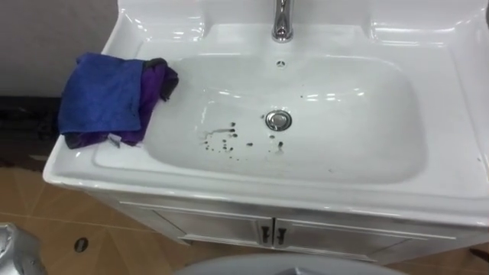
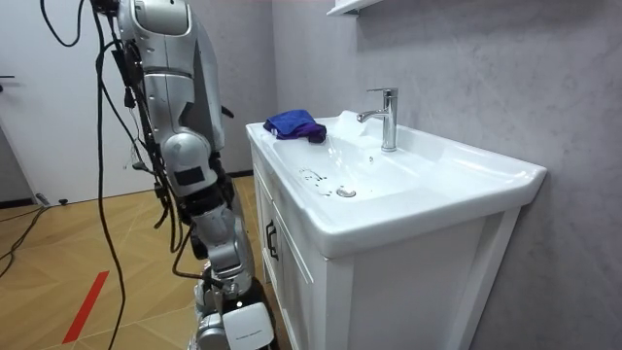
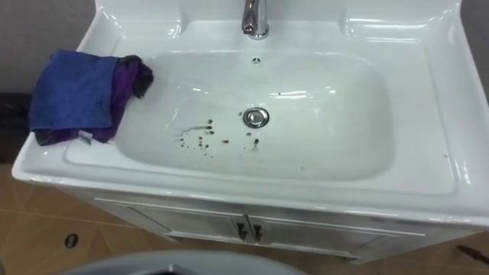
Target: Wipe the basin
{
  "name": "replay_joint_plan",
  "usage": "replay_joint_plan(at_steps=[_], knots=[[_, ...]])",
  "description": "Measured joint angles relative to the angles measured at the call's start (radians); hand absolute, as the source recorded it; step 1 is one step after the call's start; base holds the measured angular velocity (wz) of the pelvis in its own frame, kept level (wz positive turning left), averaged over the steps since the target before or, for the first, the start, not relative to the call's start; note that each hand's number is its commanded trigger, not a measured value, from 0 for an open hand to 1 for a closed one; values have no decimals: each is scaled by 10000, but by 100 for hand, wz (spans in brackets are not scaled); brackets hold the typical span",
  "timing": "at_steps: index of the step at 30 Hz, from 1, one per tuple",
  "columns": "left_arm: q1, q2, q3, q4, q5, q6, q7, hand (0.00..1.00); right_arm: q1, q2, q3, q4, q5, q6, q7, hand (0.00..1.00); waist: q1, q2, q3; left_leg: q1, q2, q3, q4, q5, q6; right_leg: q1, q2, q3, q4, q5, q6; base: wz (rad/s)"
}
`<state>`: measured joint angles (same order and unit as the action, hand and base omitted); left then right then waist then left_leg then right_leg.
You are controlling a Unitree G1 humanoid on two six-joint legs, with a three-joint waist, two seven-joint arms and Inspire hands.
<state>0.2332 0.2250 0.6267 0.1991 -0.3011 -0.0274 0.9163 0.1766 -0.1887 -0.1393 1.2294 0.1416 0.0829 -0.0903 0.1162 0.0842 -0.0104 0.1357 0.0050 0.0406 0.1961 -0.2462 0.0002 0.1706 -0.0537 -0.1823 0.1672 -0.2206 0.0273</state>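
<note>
The white basin (image 1: 359, 164) sits in a white cabinet, straight below me. Dark specks and a smear (image 1: 223, 137) lie on its floor, left of the chrome drain (image 1: 278, 120). A folded blue cloth over a purple one (image 1: 107, 99) rests on the basin's left rim, its edge hanging into the bowl. Nothing touches the cloth. My left hand (image 1: 14, 248) shows as a grey shape low at the corner, below the basin's left end. In the room view my right hand (image 2: 233, 326) hangs low beside the cabinet front, well under the rim.
A chrome tap (image 1: 282, 21) stands at the back middle of the basin. The cabinet doors (image 1: 267, 233) with dark handles are below the front rim. A grey wall (image 2: 466, 58) runs behind the basin. Wooden floor (image 2: 58, 253) lies to my left.
</note>
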Motion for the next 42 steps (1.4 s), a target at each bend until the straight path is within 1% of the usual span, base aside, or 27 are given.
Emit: replay_joint_plan(at_steps=[2,3,6,7,8,10,12,13,14,16,18,19,21,25,28,29,32,34,35,36,37,40,42], knots=[[-35,223,2,-294,10,-157,138,0,9,-2,4,62,-4,-91,107,0,-34,51,10,45,1,41,-68,0,1,2,1,46,20,0,0,-7],[-75,256,9,-373,10,-179,141,0,2,-2,5,109,-10,-106,139,0,-49,62,19,67,1,44,-81,0,1,14,2,48,20,0,1,0],[-292,264,3,-844,13,-327,141,0,-11,-2,2,188,-31,-224,192,0,-138,64,65,67,1,30,-109,-1,1,31,5,31,14,0,1,0],[-296,263,-2,-941,13,-404,142,0,11,-4,8,197,-26,-282,197,0,-246,57,81,82,2,26,-121,-1,1,43,8,26,4,0,1,0],[-302,262,-4,-1088,31,-446,139,0,28,-1,8,206,-23,-338,203,0,-321,53,88,95,5,37,-142,0,1,46,13,28,2,0,1,0],[-355,262,-8,-1286,284,-487,116,0,27,12,8,210,-20,-431,222,0,-353,39,99,101,8,63,-150,0,1,37,16,36,-3,0,1,0],[-360,255,-36,-1727,507,-497,82,0,37,24,21,198,-25,-444,293,0,-384,33,102,103,6,80,-145,0,1,39,15,39,-11,0,1,-2],[-361,248,-52,-2173,690,-506,55,0,26,46,31,199,-24,-466,320,0,-383,31,106,138,6,106,-138,1,1,37,16,72,-21,0,1,-5],[-361,248,-55,-2587,818,-616,30,0,19,67,32,208,-19,-488,390,0,-378,-22,146,153,3,105,-138,1,2,39,16,114,-40,0,1,-6],[-427,249,-53,-2972,1082,-692,-79,0,35,97,21,209,-16,-497,421,0,-411,-55,166,151,-6,112,-136,2,3,50,13,142,-119,10,15,-7],[-489,248,-58,-3007,1486,-718,-160,0,21,126,-4,209,25,-498,408,0,-443,-42,168,135,-10,109,-135,1,3,54,12,137,-159,20,27,-2],[-502,249,-96,-3020,1700,-717,-202,0,2,130,-3,210,68,-501,397,0,-554,-40,167,130,-9,101,-132,1,3,53,15,138,-162,20,27,0],[-528,248,-280,-3038,2066,-717,-351,0,-12,123,-3,254,63,-517,408,0,-597,-35,168,101,-7,97,-97,1,3,39,17,137,-163,20,27,0],[-670,248,-723,-3079,2649,-714,-791,0,-153,122,0,680,88,-602,405,0,-650,-35,165,88,-7,92,-83,1,3,31,16,132,-167,20,27,0],[-639,196,-1374,-3483,2819,-656,-1094,0,-211,138,45,651,76,-601,389,0,-677,-56,154,93,-7,99,-79,1,3,39,15,131,-160,23,26,0],[-617,192,-1650,-3552,3022,-657,-1276,0,-216,128,105,639,78,-606,389,0,-669,-84,135,117,-5,103,-79,1,3,55,15,146,-151,23,26,0],[-613,128,-2101,-3556,3305,-657,-1684,0,-228,131,138,573,146,-657,390,0,-702,-89,133,131,-1,101,-80,2,3,73,17,143,-146,23,25,0],[-570,-131,-2584,-3556,3683,-657,-2059,0,-279,150,323,592,505,-747,392,0,-842,-155,132,138,-4,73,-85,3,4,116,19,124,-155,24,25,4],[-479,-209,-2857,-3556,3874,-657,-2303,0,-367,180,352,668,519,-772,402,0,-888,-207,139,153,-4,84,-85,3,3,132,22,125,-160,24,25,3],[-427,-216,-3015,-3556,3958,-653,-2430,0,-409,176,393,735,519,-804,428,0,-908,-243,151,159,-4,100,-83,3,3,137,24,127,-161,24,25,0],[-391,-218,-3337,-3557,4098,-646,-2722,0,-454,168,393,883,517,-859,542,0,-939,-267,140,158,-3,101,-79,3,3,142,24,128,-162,24,25,0],[-376,-220,-3780,-3557,4650,-642,-3285,0,-473,187,408,906,511,-865,820,0,-976,-353,154,138,-1,128,-80,3,3,101,27,155,-161,27,22,-2],[-376,-225,-3943,-3556,4748,-642,-3486,0,-475,197,418,909,512,-892,917,0,-1035,-380,153,138,-1,139,-85,3,3,97,25,163,-160,30,27,0]])
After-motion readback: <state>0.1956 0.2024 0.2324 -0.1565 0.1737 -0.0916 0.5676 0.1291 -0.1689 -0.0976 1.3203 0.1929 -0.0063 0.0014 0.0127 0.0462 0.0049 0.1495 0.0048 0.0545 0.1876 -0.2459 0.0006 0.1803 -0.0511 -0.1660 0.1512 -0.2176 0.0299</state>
